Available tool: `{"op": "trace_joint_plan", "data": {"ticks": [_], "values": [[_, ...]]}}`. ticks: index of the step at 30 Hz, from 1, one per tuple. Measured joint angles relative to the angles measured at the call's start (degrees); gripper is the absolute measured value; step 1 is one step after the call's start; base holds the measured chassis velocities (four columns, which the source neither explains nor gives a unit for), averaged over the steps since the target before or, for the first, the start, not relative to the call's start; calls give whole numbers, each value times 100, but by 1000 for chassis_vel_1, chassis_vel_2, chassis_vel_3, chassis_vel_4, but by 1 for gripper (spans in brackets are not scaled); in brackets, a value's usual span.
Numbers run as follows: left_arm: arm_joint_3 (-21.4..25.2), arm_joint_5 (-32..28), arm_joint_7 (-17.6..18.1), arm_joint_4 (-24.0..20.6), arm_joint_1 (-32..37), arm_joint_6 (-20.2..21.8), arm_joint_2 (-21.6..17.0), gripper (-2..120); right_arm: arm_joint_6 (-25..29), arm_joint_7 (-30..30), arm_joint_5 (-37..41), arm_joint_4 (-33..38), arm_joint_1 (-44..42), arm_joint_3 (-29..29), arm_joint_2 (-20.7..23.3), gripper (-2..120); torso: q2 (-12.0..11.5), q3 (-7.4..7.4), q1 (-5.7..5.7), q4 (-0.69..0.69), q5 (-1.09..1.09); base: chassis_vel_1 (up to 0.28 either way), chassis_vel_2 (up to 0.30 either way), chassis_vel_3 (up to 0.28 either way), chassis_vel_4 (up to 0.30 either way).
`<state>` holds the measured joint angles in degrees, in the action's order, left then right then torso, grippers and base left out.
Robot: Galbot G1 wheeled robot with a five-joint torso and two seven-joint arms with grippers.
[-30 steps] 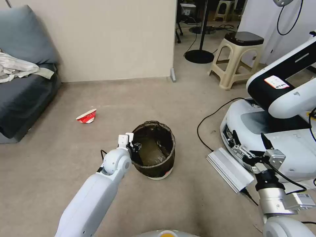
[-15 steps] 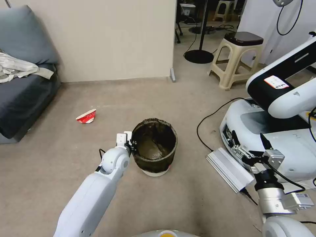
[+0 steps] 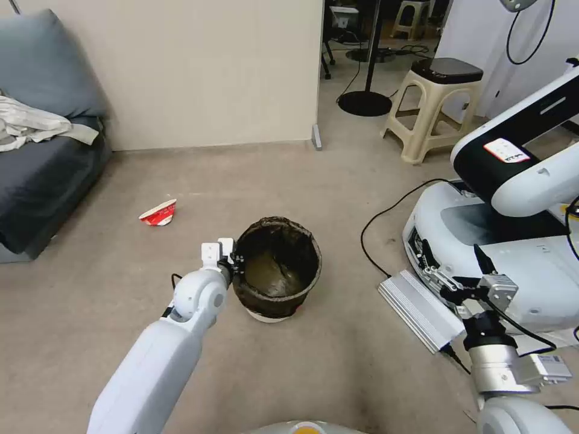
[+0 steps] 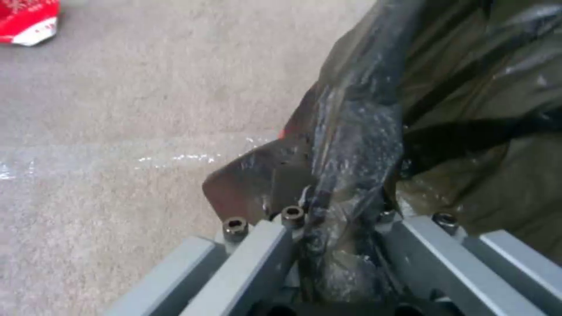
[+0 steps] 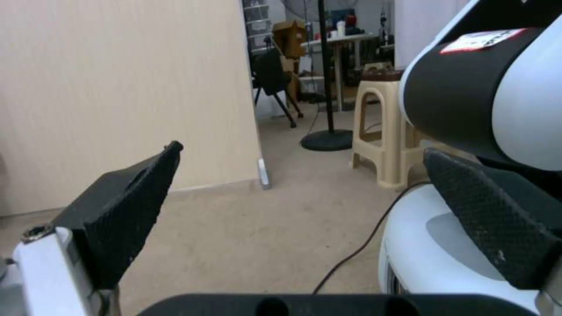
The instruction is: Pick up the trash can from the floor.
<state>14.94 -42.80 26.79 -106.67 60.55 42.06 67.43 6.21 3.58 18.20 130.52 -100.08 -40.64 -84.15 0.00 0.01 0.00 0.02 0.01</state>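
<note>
Trash can (image 3: 277, 271): small round bin, white base showing beneath a dark brownish bag folded over the rim. Position: centre of the head view, tipped slightly, the mouth facing up and toward the camera. Whether the base touches the floor (image 3: 338, 361) cannot be told.

Left claw (image 3: 232, 265): at the can's left rim, pinching it. In the left wrist view the grey fingers (image 4: 252, 259) stand on either side of the bag-covered rim (image 4: 351, 175), one outside the wall and one inside, the plastic bunched between them. The white left arm reaches in from the lower left of the head view.

Floor: beige-grey, smooth, with faint white scuffs seen beside the can in the left wrist view.

Paper cup (image 3: 159, 213): crushed, red and white, lying on the floor to the left of and beyond the can, well apart from it; also seen at (image 4: 26, 19).

Right claw (image 3: 461, 280): held off at the lower right of the head view, well apart from the can, spread wide. The right wrist view shows its two black textured pads (image 5: 126, 210) far from one another, nothing between them.

Surroundings: grey sofa (image 3: 42, 181) with pale cloth at far left; beige partition wall (image 3: 205, 72) behind; cream plastic stool (image 3: 437, 105) at upper right; another white robot base (image 3: 512, 253) with a black cable (image 3: 386, 217) on the floor at right; a ribbed silver box (image 3: 422, 310) beside it.
</note>
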Motion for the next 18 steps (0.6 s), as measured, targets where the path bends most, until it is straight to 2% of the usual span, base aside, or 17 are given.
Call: {"op": "trace_joint_plan", "data": {"ticks": [7, 18], "values": [[482, -631, 13, -580, 292, 0, -217, 2, 19, 8, -80, 53, -38, 40, -32, 100, 0, 0, 0, -1, -1, 0, 0, 0, 0], [1012, -1084, 53, -1040, 586, 0, -409, 2, 21, 16, -100, 208, -113, 42, -31, 100, 0, -1, 0, -1, -1, 0, 0, 0, 0]]}}
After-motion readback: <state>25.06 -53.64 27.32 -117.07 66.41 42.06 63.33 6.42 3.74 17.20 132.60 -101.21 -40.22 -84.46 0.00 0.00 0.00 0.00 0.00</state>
